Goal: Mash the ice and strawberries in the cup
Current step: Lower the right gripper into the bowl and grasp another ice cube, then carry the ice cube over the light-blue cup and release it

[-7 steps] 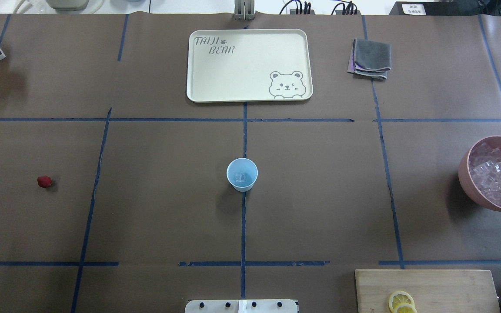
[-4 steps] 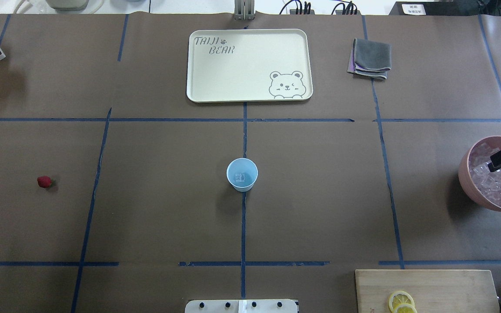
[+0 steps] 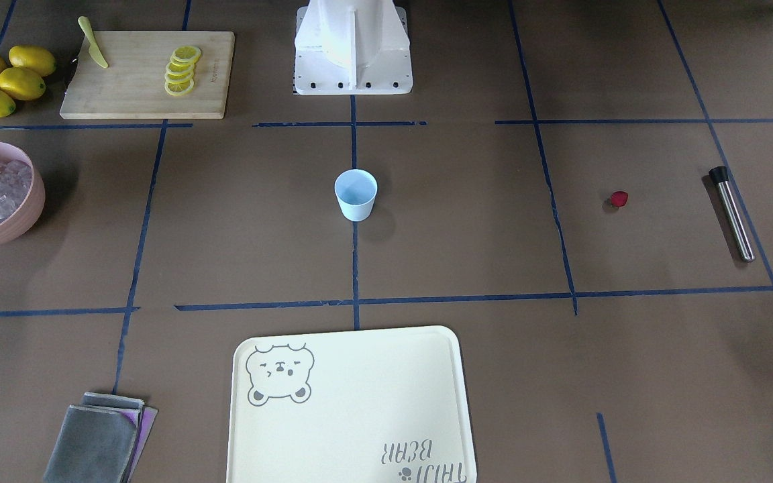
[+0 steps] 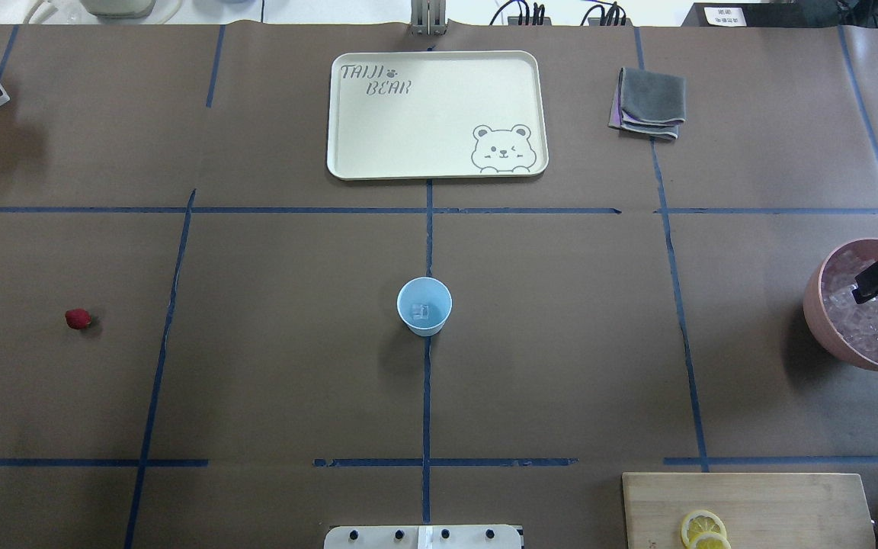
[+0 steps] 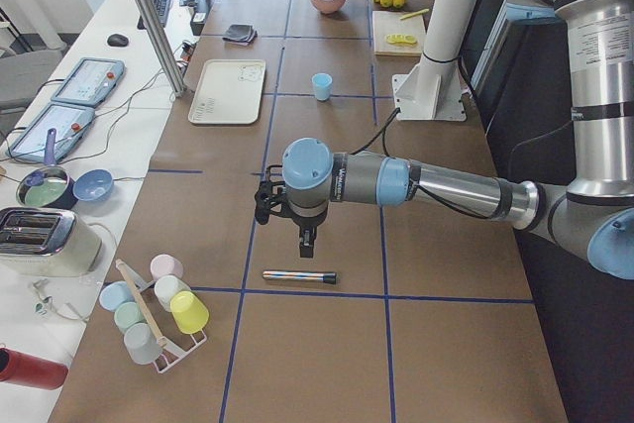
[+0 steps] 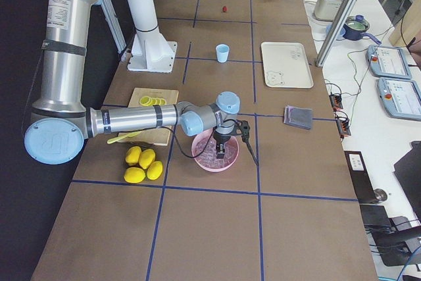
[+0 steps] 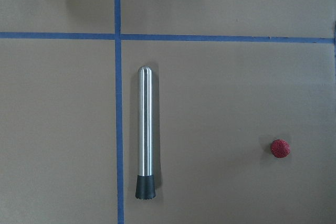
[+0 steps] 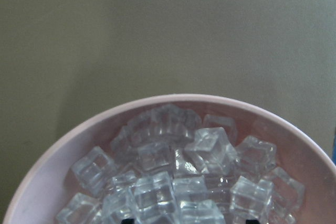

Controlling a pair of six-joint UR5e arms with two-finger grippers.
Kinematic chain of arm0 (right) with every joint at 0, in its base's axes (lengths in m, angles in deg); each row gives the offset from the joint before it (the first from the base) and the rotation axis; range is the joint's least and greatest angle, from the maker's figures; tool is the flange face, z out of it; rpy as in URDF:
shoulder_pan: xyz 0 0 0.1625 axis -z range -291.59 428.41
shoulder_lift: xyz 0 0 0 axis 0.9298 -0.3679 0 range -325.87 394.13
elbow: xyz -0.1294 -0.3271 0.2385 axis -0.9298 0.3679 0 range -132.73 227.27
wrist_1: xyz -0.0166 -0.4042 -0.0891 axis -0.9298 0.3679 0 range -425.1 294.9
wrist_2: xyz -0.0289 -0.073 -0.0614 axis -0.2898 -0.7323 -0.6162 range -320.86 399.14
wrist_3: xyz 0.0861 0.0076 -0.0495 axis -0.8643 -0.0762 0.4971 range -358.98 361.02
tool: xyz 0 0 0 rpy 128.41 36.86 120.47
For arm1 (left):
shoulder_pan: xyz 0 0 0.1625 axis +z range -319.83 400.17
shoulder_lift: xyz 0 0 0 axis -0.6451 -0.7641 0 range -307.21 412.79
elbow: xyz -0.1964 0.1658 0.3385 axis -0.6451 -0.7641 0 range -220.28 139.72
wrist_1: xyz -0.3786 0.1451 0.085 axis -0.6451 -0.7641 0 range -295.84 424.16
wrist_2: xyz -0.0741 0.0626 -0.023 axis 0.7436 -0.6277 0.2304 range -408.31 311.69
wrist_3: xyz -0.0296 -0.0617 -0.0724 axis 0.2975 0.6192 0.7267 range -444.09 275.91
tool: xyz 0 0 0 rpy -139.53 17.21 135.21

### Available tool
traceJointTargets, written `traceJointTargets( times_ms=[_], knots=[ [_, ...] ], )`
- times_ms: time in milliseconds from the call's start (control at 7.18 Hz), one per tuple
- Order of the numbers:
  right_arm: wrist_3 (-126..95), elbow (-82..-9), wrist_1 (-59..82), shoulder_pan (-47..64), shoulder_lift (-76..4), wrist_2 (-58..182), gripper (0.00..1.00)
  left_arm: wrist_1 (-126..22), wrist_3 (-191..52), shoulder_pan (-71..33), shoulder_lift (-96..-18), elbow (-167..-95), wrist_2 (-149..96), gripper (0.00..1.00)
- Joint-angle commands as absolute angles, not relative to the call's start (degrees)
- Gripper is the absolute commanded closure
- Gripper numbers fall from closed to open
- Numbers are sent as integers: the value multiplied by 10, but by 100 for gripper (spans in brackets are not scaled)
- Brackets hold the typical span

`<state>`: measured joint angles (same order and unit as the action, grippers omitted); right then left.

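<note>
Right hand (image 4: pixel 875 282) wide, over ice (image 8: pixel 173 182) in pink bowl (image 4: pixel 812 309); left hand (image 5: pixel 305 248) near steel muddler (image 7: pixel 145 129) — cannot tell its spread

Text: "TAIJI BEAR", as I read it.
Stands on: cream rectangular plastic tray (image 4: pixel 439 122), upper centre of the overhead frame.

The left arm (image 5: pixel 436 183) and right arm (image 6: pixel 131 120) are smooth silver-grey tubes, joined by rounded housings with pale blue caps (image 5: pixel 307 160). Small dark lettering runs along the left forearm. A white printed label (image 6: pixel 58 12) sits on the right arm's upright tube. A thin black cable (image 5: pixel 374 134) arcs off the left wrist. Both wrists end in black jaws. The white pedestal (image 3: pixel 353 40) has a flat plate with dark bolts (image 3: pixel 341 85).
</note>
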<state>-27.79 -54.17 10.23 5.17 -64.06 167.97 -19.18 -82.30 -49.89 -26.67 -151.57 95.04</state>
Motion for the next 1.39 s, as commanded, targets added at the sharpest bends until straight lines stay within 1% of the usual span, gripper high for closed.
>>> traceJointTargets(
  times_ms=[0,139,278,418,696,835,1114,1253],
  knots=[
    [-277,-535,101,52,-637,1679,62,-192,-823,-499,-265,-1515,954,0],
    [-275,-534,100,52,-635,1679,78,-192,-823,-499,-265,-1516,954,0],
    [-274,-539,100,51,-632,1681,89,-192,-823,-498,-265,-1516,955,0],
    [-274,-541,100,50,-631,1681,98,-192,-823,-499,-265,-1516,955,0],
    [-305,-625,108,50,-630,1684,98,-192,-823,-499,-265,-1520,955,0],
    [-408,-644,106,51,-589,1704,97,-192,-824,-499,-265,-1521,955,0],
    [-680,-642,106,160,-435,1705,97,-192,-824,-499,-265,-1521,955,0],
    [-778,-641,107,209,-378,1671,97,-192,-824,-499,-265,-1521,955,0]
  ],
)
